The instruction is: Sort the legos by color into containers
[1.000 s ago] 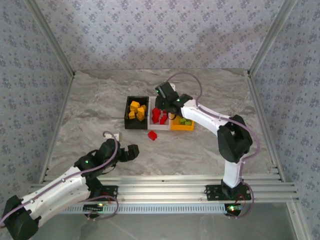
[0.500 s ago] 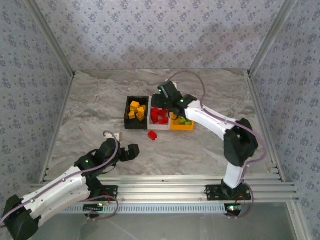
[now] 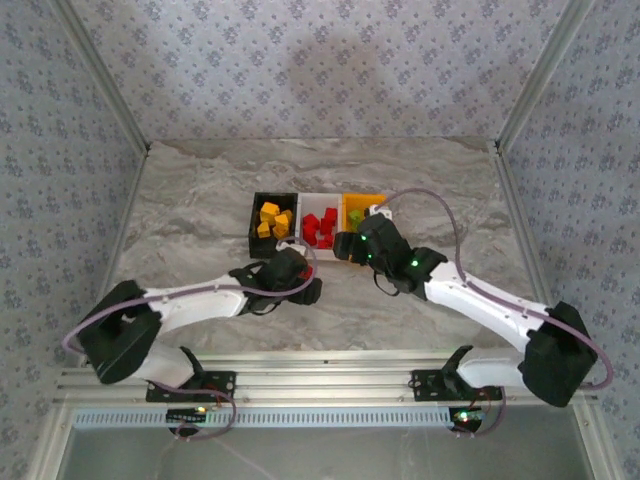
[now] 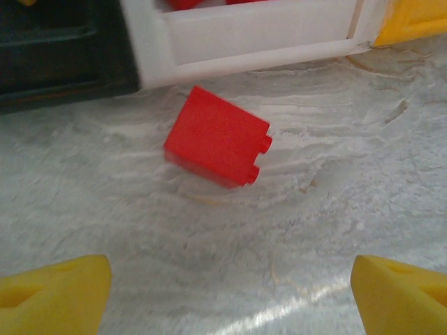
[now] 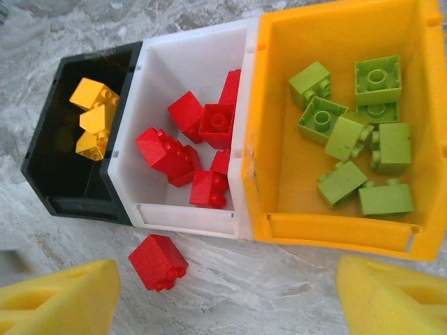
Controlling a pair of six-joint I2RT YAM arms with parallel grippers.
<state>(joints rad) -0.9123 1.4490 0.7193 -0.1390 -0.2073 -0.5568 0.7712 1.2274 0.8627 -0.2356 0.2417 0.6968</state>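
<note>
One loose red lego [image 4: 218, 136] lies on the marble just in front of the white bin [image 4: 258, 31]. My left gripper [image 4: 230, 279] stands open a short way before it, its yellow fingers [image 4: 56, 293] wide apart and nothing between them. My right gripper [image 5: 229, 279] is also open and holds nothing; it hangs over the table in front of the bins, with the same red lego [image 5: 157, 260] at its left. The black bin [image 5: 52, 174] holds orange-yellow legos [image 5: 91, 115], the white bin [image 5: 185, 216] red ones [image 5: 188, 146], the orange-yellow bin [image 5: 335, 230] green ones [image 5: 356, 132].
The three bins [image 3: 320, 197] stand side by side mid-table. Both grippers, the left [image 3: 300, 275] and the right [image 3: 350, 245], crowd the strip just in front of them. Open marble lies to the far left, right and behind; patterned walls enclose the table.
The left arm has swung from the near left up to the front of the white bin. The right gripper has drawn back from above the bins to their near side.
</note>
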